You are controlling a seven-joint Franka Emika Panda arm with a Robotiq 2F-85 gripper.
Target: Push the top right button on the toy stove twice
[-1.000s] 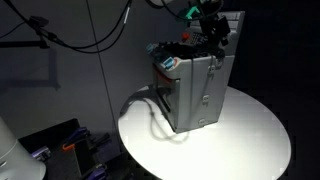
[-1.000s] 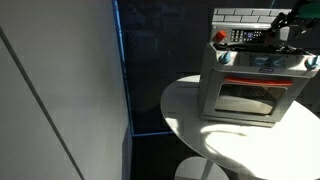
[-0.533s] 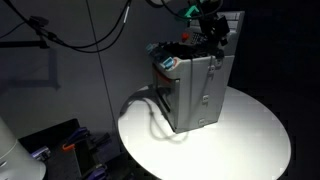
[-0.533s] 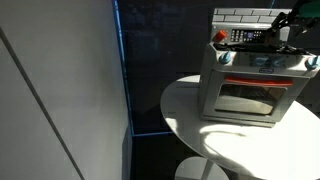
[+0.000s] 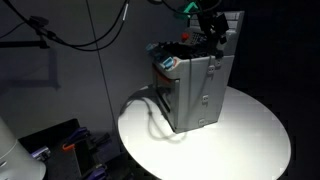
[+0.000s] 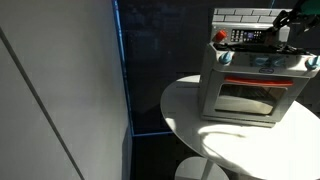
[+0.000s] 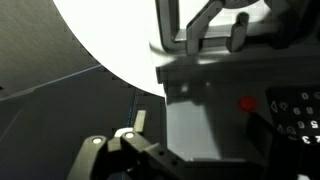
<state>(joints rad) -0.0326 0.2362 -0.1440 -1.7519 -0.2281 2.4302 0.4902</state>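
The toy stove (image 5: 195, 90) is a grey box with a tiled back wall, standing on a round white table (image 5: 250, 140). It also shows in an exterior view (image 6: 255, 85), with its front door and handle facing the camera. My gripper (image 5: 212, 28) hangs over the black cooktop near the back wall, and it also shows in an exterior view (image 6: 287, 22). In the wrist view the stove's grey front (image 7: 200, 125), a red button (image 7: 246, 103) and a dark button panel (image 7: 295, 112) are close. The gripper (image 7: 195, 150) looks closed and holds nothing.
A cable's shadow curves over the table by the stove's side. Black cables (image 5: 90, 35) hang behind. A tall pale wall panel (image 6: 60, 90) stands beside the table (image 6: 200, 125). The surroundings are dark.
The gripper has shifted only slightly above the cooktop. The stove has not moved.
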